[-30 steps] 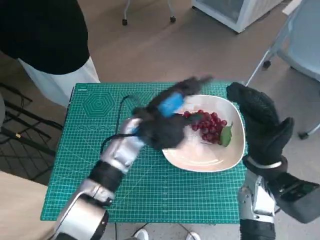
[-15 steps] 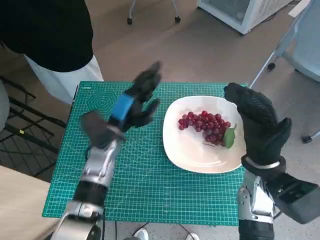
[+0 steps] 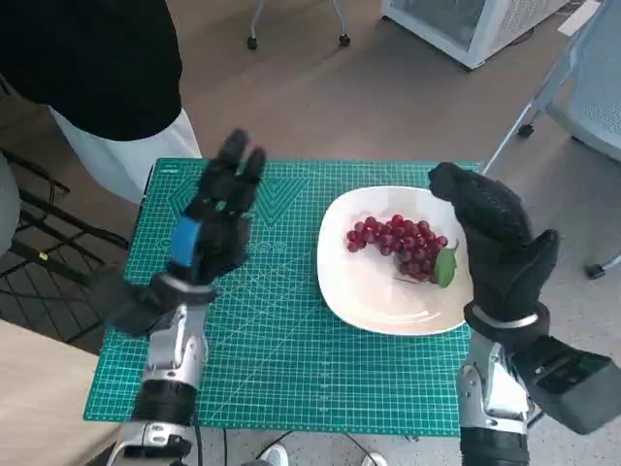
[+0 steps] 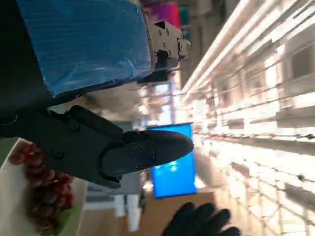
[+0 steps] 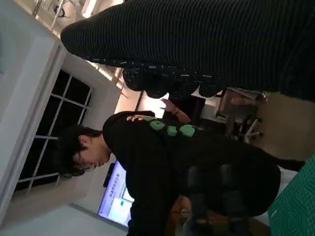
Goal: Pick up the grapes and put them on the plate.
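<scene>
A small table covered by a green cutting mat (image 3: 291, 340) printed with a white grid stands on a brown floor, seen steeply from above. On the right half of the mat sits a white plate (image 3: 374, 296), rounded and shallow. The grapes (image 3: 398, 241), a bunch of dark red fruit with one green leaf at its right end, lie near the middle of the plate, inside its rim. The left hand (image 3: 212, 228), black with blue tape across its back, is raised above the left half of the mat, well apart from the plate; its fingers (image 3: 238, 160) point toward the far edge, spread apart, and it holds nothing. Its pale forearm rises from the near edge of the table. The right hand (image 3: 495, 243), in a black knitted glove, hangs over the right rim of the plate, high above the level of the grapes, with its fingers extended toward the far side and nothing in its grasp. In the left wrist view the taped back and a straight black finger fill the upper left part of the frame, with the grapes and the plate's edge showing in one corner and the gloved fingertips of the other hand in another. A person in dark clothing (image 3: 87, 58) stands at the far left of the table; the right wrist view shows the same person beyond the glove. Chair legs on wheels and a white cabinet (image 3: 466, 24) stand on the floor at the far side.
</scene>
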